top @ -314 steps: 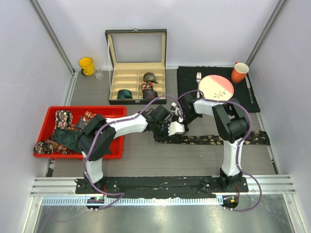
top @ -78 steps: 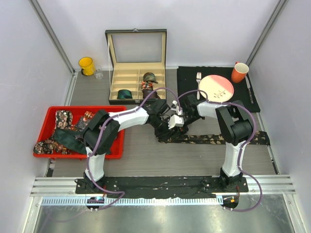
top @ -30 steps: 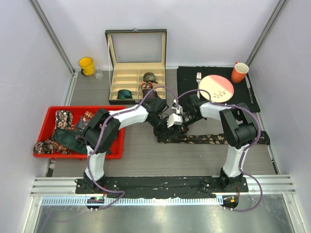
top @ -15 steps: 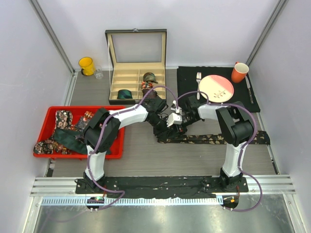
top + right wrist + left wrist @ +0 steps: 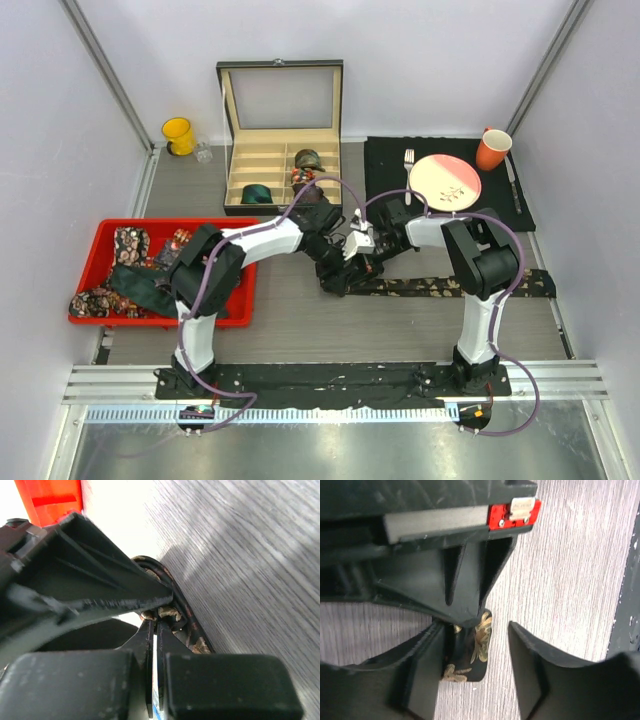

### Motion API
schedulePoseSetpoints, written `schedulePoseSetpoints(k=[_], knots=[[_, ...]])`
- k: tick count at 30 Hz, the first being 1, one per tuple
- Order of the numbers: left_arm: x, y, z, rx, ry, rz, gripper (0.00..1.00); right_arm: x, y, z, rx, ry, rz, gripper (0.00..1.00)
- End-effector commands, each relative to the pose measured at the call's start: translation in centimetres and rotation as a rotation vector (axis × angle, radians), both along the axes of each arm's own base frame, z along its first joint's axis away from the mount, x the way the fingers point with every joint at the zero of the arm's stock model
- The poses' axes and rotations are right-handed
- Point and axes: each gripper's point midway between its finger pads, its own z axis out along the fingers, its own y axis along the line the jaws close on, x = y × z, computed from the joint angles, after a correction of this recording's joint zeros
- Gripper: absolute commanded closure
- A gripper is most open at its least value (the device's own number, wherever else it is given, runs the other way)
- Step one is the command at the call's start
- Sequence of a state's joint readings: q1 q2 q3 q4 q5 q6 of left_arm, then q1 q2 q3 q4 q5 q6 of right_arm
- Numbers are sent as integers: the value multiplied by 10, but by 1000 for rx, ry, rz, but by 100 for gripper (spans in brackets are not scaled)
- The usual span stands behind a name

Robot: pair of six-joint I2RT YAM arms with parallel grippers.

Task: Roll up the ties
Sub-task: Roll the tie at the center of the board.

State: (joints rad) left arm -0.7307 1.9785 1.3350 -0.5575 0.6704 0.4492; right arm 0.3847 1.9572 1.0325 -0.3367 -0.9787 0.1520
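Right gripper (image 5: 152, 614) pinches the end of the floral tie (image 5: 474, 651), left gripper (image 5: 475, 629) gapes around it — shallow tip-grip may slip, letting the strip trailing to 3 o'clock unroll.

- Table (image 5: 300, 330): grey, wood-grain pattern.
- Flat tie (image 5: 450, 287), at 3 o'clock from the table centre: black ground with a small beige floral print. The left wrist view shows beige leaf motifs on its end.
- Tray (image 5: 100, 235), at 9 o'clock: red.
  - Floral ties (image 5: 130, 243) inside: dark with a red-and-beige print.
  - Green tie (image 5: 135, 285) inside: plain dark green.
- Tie box (image 5: 228, 120), at 12 o'clock: black shell, beige lining.
  - Green coil (image 5: 257, 193) inside: dark green.
  - Floral coil (image 5: 307, 158) inside: dark, printed.
- Mug (image 5: 178, 135), at 11 o'clock: yellow.
- Cup (image 5: 492, 150), at 1 o'clock: orange.
- Plate (image 5: 445, 182): pale pink and cream, with a small reddish mark.
- Mat (image 5: 385, 160) under the plate: plain black.
- Left arm (image 5: 265, 240) and right arm (image 5: 470, 250): white links, black joints.
- Cables (image 5: 215, 290): purple.
- Left gripper (image 5: 475, 630) and right gripper (image 5: 156, 614): black.
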Motion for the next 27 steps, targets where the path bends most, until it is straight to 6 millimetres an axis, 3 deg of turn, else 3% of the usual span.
schedulePoseSetpoints(k=[1,3,4,7,9,14,25,27], knots=[[31,-7,34,-80,-160,98,38,-7,-7,-19,-70,-2,27,99],[36,-7,48,-104,-209,112,35,-6,-8,-19,-75,-6,24,99],[39,-6,64,-132,-252,118,33,-6,-8,-19,-75,-4,26,99],[42,3,69,-141,-350,110,23,-5,-7,-18,-73,-6,25,99],[37,14,60,-109,-408,30,8,-6,-7,-17,-69,-3,26,99],[29,24,39,-50,-439,-91,0,-6,-6,-15,-64,8,22,99],[21,-1,-8,6,-488,-228,0,0,0,-10,-32,45,13,99],[21,-2,-11,19,-473,-238,6,1,1,-8,-24,43,14,99]])
